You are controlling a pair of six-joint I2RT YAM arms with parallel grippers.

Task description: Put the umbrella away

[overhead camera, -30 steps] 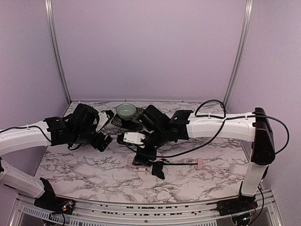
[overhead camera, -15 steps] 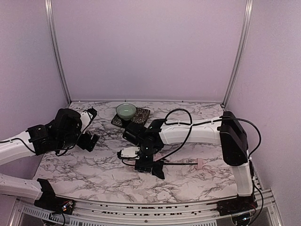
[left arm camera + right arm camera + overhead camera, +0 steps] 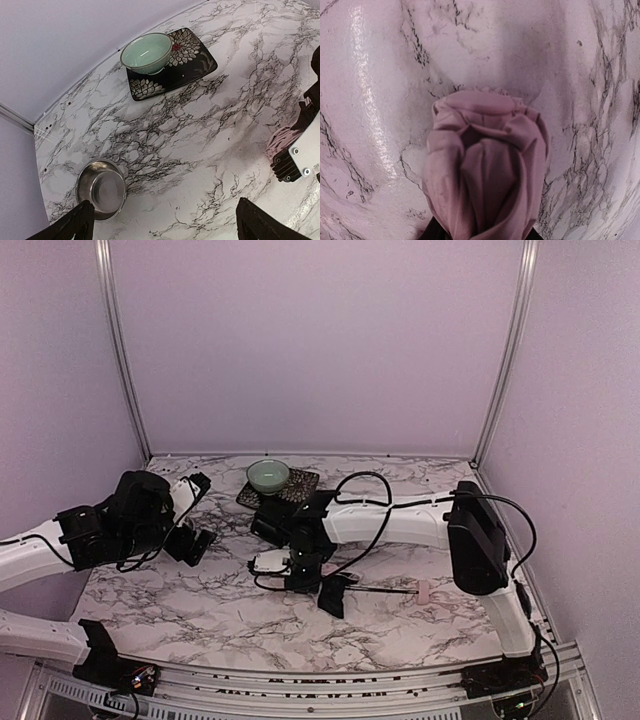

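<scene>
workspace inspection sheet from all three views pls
surface: marble-pattern table, glossy
job's things: umbrella lying on table, pink fabric bunched, handle toward the right
clutter: green bowl on patterned plate; steel bowl
hands: left hand open, empty; right hand at the umbrella's fabric, grip unclear
cables: black cable looping over right arm
surroundings: plain purple walls, metal posts

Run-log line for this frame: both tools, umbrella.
left tool open, empty | right tool at umbrella fabric, grip unclear | umbrella on table
</scene>
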